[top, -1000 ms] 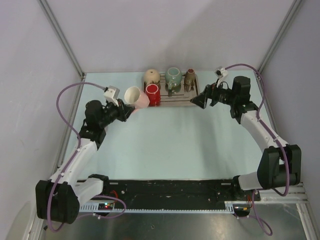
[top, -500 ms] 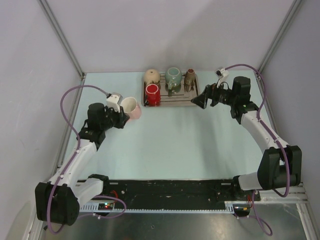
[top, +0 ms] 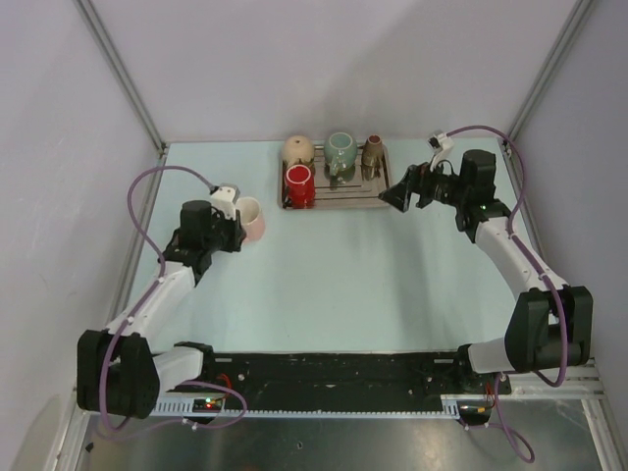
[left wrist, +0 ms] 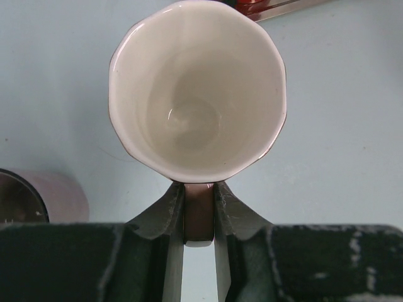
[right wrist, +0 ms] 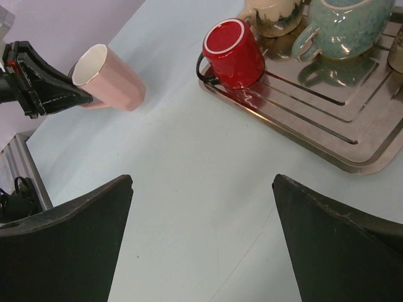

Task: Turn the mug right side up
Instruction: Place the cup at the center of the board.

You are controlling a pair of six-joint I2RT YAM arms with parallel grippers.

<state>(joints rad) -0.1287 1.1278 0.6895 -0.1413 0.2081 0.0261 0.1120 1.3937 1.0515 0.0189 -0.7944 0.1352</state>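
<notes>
At the far left, well to the left of the tray (top: 339,203) (right wrist: 327,126), the left gripper (top: 235,228) (left wrist: 199,195) (right wrist: 75,91) has its 2 fingers (left wrist: 170,207) pressed together on the handle of the pink mug (top: 251,218) (left wrist: 197,88) (right wrist: 110,78). The handle is pinched flat between them, just under the rim. The mug lies to the left of the tray's left edge, near it but apart from it, and slightly nearer the arm bases than the tray's front edge. It is tilted: its white inside faces back toward the left wrist camera, and its base points toward the tray. In the right wrist view the base sits low over the pale blue table (top: 343,275) (right wrist: 189,145). I cannot tell whether it touches the surface.

On the tray, 4 pieces stand. The red mug (top: 298,184) (right wrist: 234,53) is at the front left corner, with its dark handle reaching past the tray's left edge. Behind it, at the back left corner, is a cream mug (top: 298,149) (right wrist: 271,16). A teal mug (top: 340,150) (right wrist: 343,28) is at the middle of the back. A small brown cup (top: 372,152) (right wrist: 397,53) is at the back right corner.

Just beyond the tray's right edge, near its front right corner, the right gripper (top: 397,199) (right wrist: 203,182) hangs above the table, pointing toward the tray. Its 2 fingers (right wrist: 69,239) are spread wide apart with nothing between them.
</notes>
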